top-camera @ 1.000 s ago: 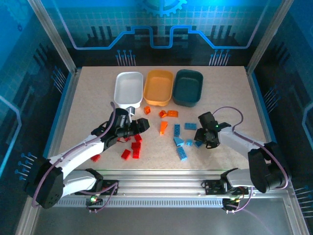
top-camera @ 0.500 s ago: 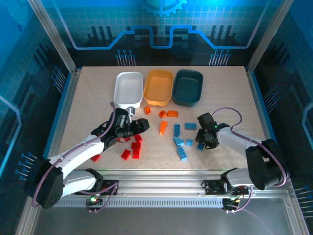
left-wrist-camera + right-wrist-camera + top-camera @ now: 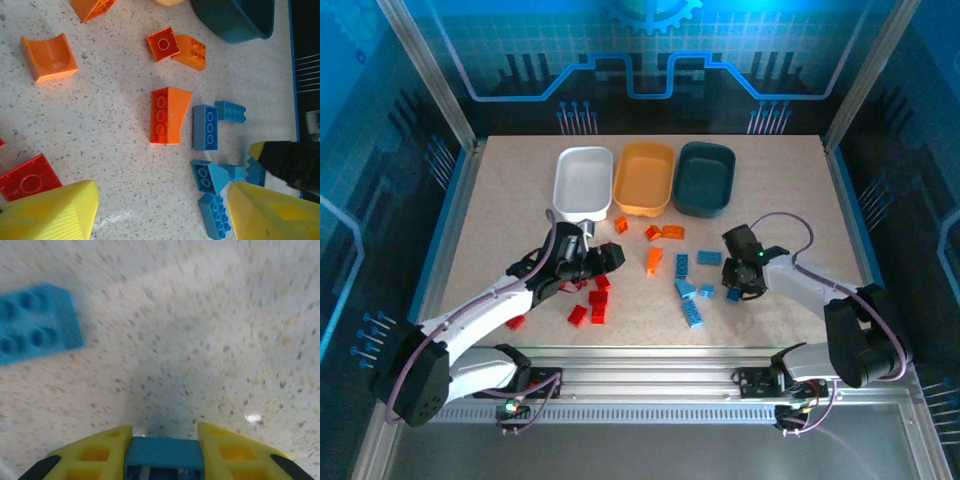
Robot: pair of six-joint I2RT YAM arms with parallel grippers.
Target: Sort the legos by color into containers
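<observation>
View from above of a speckled desk (image 3: 500, 200). Three tubs stand in a row at its far side: a white tub (image 3: 582, 185) on the left, an orange tub (image 3: 643, 180) in the middle and a dark teal tub (image 3: 706, 178) on the right. All three look empty. Loose legos lie nearer: red bricks (image 3: 596, 297) at left, orange bricks (image 3: 654, 259) in the middle, light blue bricks (image 3: 691, 292) at right. The left fingers (image 3: 50, 210) stand apart, holding nothing, beside the red bricks. The right fingers (image 3: 95, 455) are clamped on one light blue brick (image 3: 163, 452), at the right edge of the blue group.
</observation>
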